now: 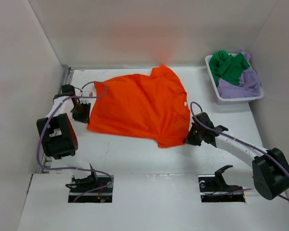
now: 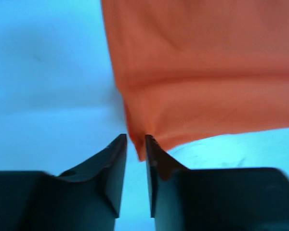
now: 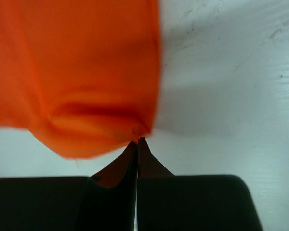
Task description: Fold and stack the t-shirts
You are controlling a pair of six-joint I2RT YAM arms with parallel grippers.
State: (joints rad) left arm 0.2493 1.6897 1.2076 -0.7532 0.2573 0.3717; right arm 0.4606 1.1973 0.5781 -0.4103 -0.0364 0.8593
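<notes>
Orange t-shirt [image 1: 139, 108] lies spread on the table [image 1: 135, 159]; we see the right gripper [image 3: 137, 140] clamped on its edge, the left gripper [image 2: 136, 137] with jaws slightly parted about a corner.

White table [image 1: 135, 156], plain white walls [image 1: 149, 29] on three sides, even light

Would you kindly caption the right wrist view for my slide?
Right gripper pinching a corner of the orange t-shirt over the white table.
</notes>
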